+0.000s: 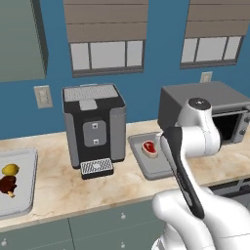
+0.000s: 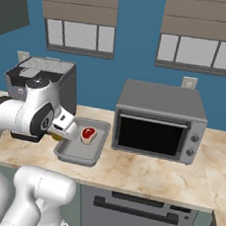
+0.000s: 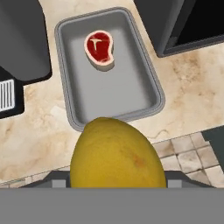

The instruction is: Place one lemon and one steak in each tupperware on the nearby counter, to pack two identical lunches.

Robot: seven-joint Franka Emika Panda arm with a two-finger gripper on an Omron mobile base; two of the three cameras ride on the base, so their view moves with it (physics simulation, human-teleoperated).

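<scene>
- Far left on the counter (image 1: 58,188), a grey tray (image 1: 24,195) holds a lemon (image 1: 10,170) with a dark steak (image 1: 8,184) just in front of it.
- Right of that tray stands a coffee machine (image 1: 94,128), back against the wall.
- Next comes a second tray (image 3: 131,92), between the machine and the toaster oven (image 2: 159,121); one red steak (image 3: 99,47) lies in its far part.
- The gripper (image 3: 117,177) hangs above this tray's near edge, its fingers clamped on a second lemon (image 3: 117,159), held clear of the counter.
- The toaster oven sits right of the tray, near but apart.
</scene>
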